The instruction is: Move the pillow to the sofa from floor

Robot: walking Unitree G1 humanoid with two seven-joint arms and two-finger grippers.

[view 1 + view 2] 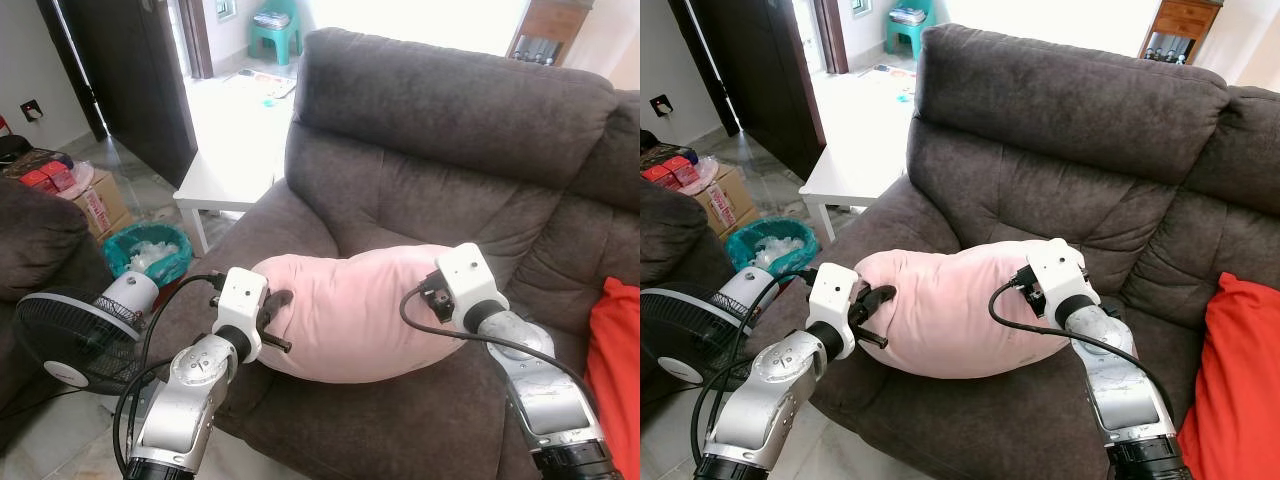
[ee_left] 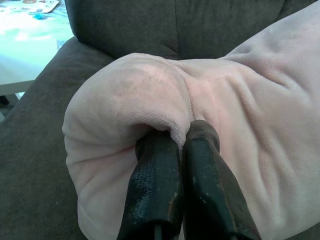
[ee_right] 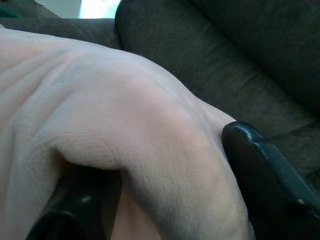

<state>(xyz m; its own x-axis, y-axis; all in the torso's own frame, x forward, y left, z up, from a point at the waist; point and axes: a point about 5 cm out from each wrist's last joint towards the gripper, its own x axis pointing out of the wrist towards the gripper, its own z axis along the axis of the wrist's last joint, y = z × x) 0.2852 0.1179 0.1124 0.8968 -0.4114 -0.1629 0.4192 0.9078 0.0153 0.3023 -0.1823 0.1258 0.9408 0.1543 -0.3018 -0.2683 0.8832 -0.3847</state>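
Pink pillow (image 1: 350, 315) already lies on the sofa (image 1: 440, 130) seat. Left tool (image 1: 277, 322) and right tool (image 3: 165, 200) each pinch it; only letting go remains.

I see the pink pillow (image 1: 350, 315), soft and plush with a fleecy nap, lying lengthwise across the seat of the dark brown sofa (image 1: 440, 150), its upper edge against the foot of the backrest and its near side bulging toward the seat's front edge. It is bent into a shallow curve, with both ends puckered into folds. The sofa is upholstered in a dark grey-brown suede-like fabric, with a padded backrest and broad armrests.
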